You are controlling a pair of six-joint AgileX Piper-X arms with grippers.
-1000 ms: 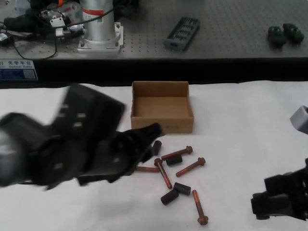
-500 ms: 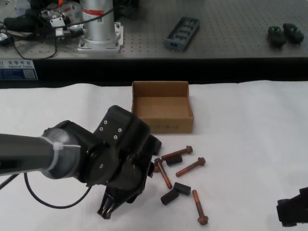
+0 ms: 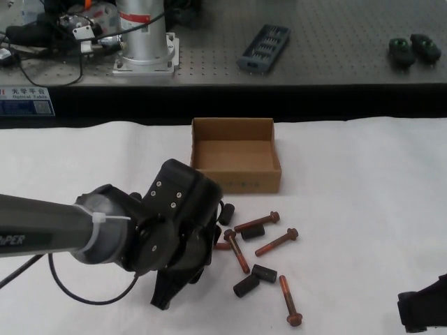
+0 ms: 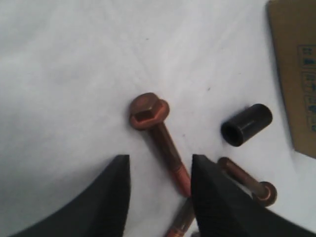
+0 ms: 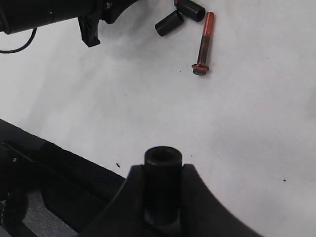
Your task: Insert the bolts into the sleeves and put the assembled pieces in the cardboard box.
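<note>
My left gripper [image 4: 159, 165] is open, low over the white cloth, its two black fingers on either side of the shaft of a copper bolt [image 4: 157, 121]. A black sleeve [image 4: 246, 124] lies just beyond, near the cardboard box [image 4: 296, 74]. In the high view the left arm [image 3: 167, 230] covers that bolt, beside the loose bolts [image 3: 276, 242] and sleeves [image 3: 265, 273] in front of the box [image 3: 234, 164]. My right gripper [image 5: 163, 197] is shut on a black sleeve [image 5: 163, 170] held upright, and shows at the high view's front right corner [image 3: 422, 310].
One bolt [image 5: 203, 44] and two sleeves [image 5: 169, 22] lie between the two arms. Behind the white cloth runs a dark perforated bench with a metal post [image 3: 143, 35] and a black rack [image 3: 264, 46]. The cloth's far right part is mostly bare.
The left arm swung round and came down over the bolts, then edged slightly toward them. The right gripper drew back toward the front right corner.
</note>
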